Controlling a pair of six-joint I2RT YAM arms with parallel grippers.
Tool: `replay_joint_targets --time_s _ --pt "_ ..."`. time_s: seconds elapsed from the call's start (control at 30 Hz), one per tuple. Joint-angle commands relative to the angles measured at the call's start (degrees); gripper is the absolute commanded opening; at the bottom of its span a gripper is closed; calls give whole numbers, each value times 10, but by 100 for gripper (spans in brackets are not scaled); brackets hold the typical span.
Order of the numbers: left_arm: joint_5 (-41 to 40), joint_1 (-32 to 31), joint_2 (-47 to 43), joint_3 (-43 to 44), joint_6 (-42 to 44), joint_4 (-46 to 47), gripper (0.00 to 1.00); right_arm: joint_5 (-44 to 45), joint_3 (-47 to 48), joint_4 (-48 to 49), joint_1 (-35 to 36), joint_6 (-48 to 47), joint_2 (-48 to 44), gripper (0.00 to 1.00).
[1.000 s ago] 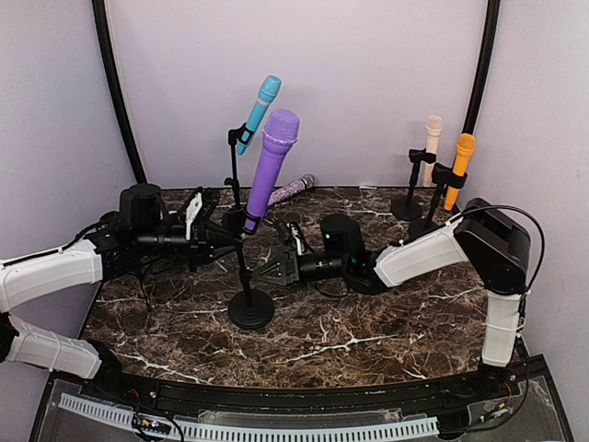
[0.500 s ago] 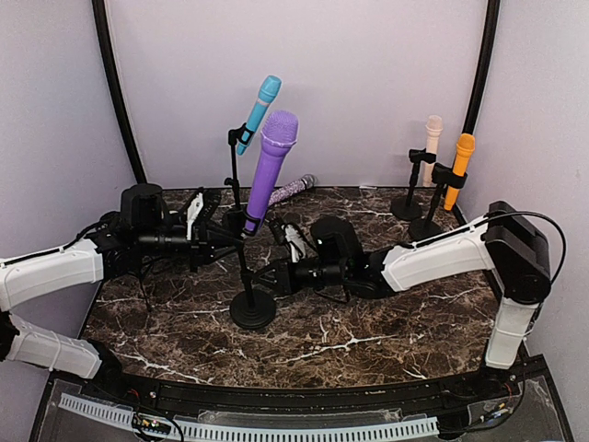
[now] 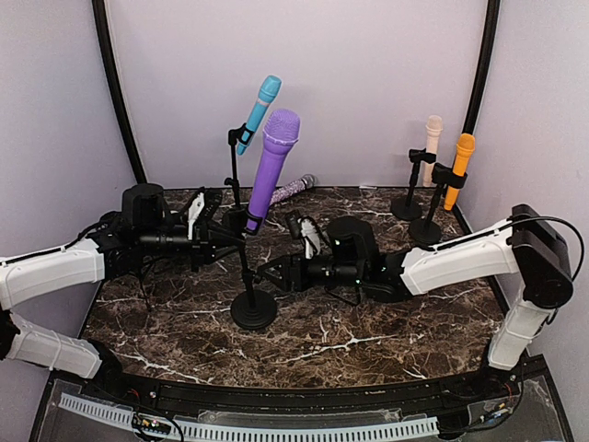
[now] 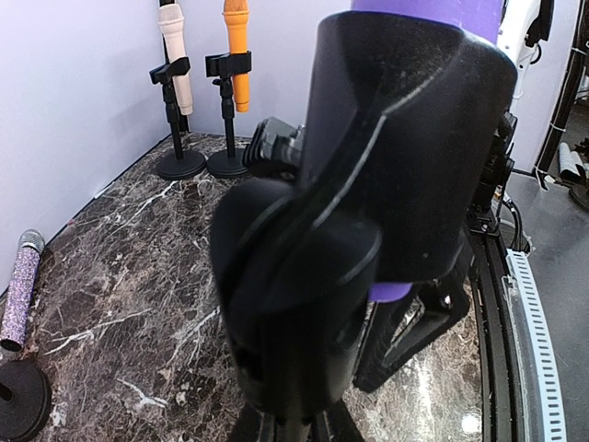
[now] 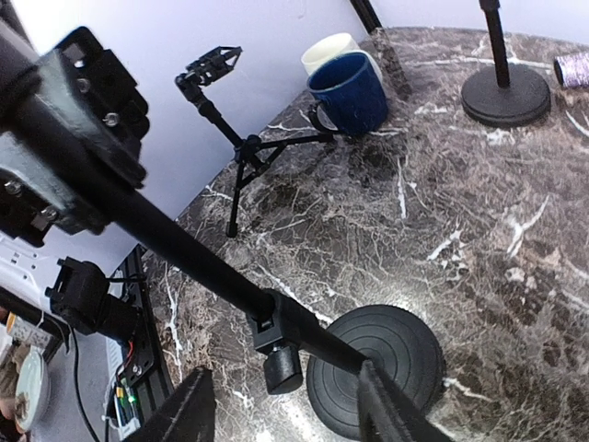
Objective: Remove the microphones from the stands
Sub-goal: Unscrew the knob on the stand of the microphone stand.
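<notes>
The purple microphone (image 3: 271,166) sits tilted in the black clip (image 4: 396,157) of the stand (image 3: 245,276), which rests on a round base (image 3: 252,309). My left gripper (image 3: 230,241) comes in from the left and is shut on the stand's stem just under the clip; in its wrist view the left gripper (image 4: 294,425) is almost hidden behind the clip. My right gripper (image 5: 285,410) is open, low on the right. The stand's pole and its adjusting knob (image 5: 282,368) lie between the fingers (image 5: 184,414) without touching them. The microphone's tail (image 4: 391,292) shows below the clip.
A blue microphone (image 3: 258,112) stands on its own stand behind. Beige (image 3: 432,147) and orange (image 3: 458,170) microphones stand at the back right. A glittery microphone (image 3: 293,189) lies by the back wall. A blue mug (image 5: 348,92) and a small tripod (image 5: 244,147) are at the left.
My right gripper has opened from shut, and its arm has shifted a little to the right. The left gripper and the purple microphone stay as they were.
</notes>
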Motion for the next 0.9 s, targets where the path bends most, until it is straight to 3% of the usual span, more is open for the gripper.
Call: replay_joint_targets --time_s 0.0,0.07,0.23,0.53,0.87 --pt "-9 -3 2 10 8 -9 0 -95 -42 114 -37 84 -20 65" --pt "-12 -4 2 10 9 -11 0 -123 -47 134 -48 106 -10 69" --pt "-12 -7 3 12 10 -13 0 -169 -19 125 -53 115 25 69" --pt "-16 -10 4 12 13 -16 0 -191 10 139 -54 134 67 45" --pt "-18 -12 5 14 15 -18 0 -205 27 138 -54 132 86 27"
